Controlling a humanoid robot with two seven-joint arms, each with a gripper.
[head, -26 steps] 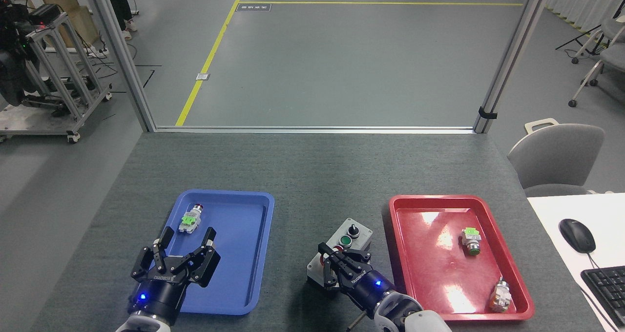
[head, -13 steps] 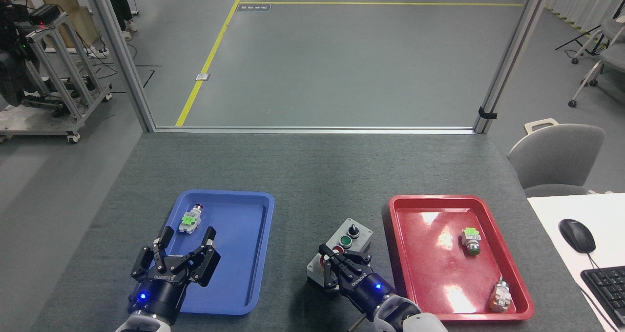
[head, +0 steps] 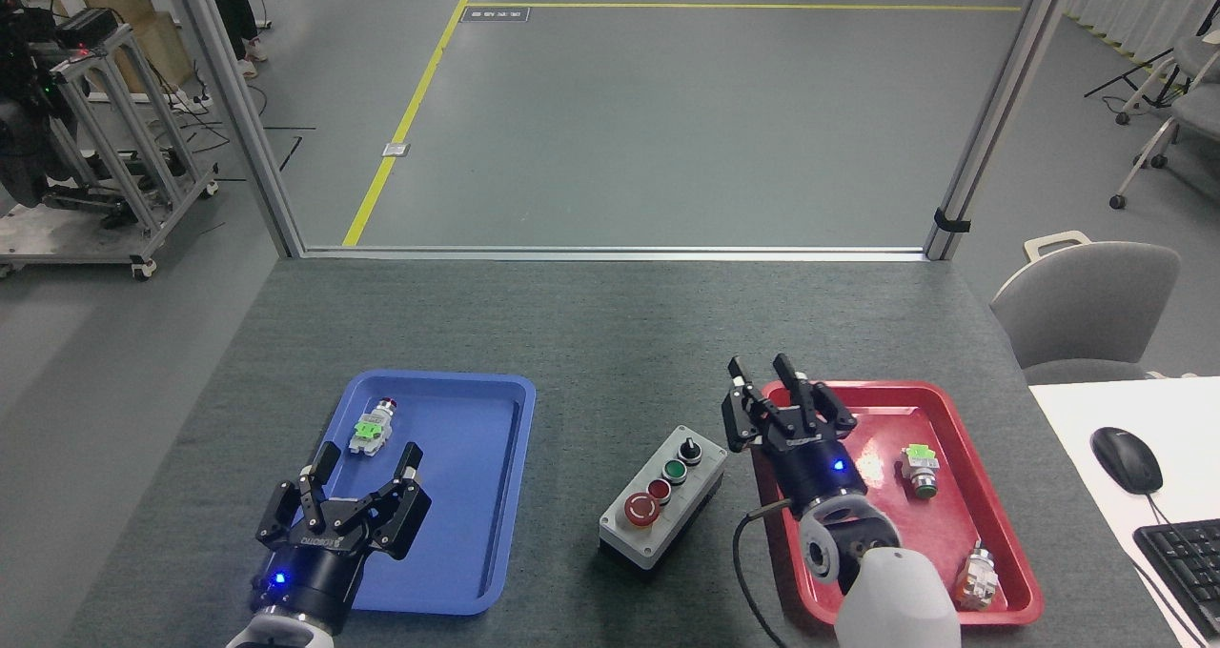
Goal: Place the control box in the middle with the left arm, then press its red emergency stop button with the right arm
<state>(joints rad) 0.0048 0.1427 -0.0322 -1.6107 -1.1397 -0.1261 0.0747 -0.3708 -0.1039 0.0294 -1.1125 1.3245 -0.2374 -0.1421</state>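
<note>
We take the control box [head: 663,496] as our landmark; it lies on the bare dark-grey tabletop [head: 610,334] between the two trays, set at a slant, resting on its black base with nothing touching it.

Well to the left of the box is the blue tray [head: 496,496]. A small green-and-silver switch part [head: 370,431] lies in the tray's far left portion. Our left gripper [head: 364,465] hangs over the near left part of that tray, its claws spread wide and empty, a blue light glowing on its wrist. Its fingertips look close to the switch part, but they are too high to touch it.

On the box itself the row runs from its near left end to its far right end: the red emergency stop button [head: 640,509], a smaller red button [head: 659,491], a green button [head: 675,472] and a black knob [head: 693,452].

Just to the right of the box, our right gripper [head: 762,377] is raised over the left edge of the red tray [head: 991,496], apart from the box, its claws parted and holding nothing. A dark cable [head: 748,557] loops beside its silver wrist joint.

Farther right of the box, inside the red tray, lie a green-topped button part [head: 920,469] and a silver switch part [head: 977,577] near the tray's near right corner.
</note>
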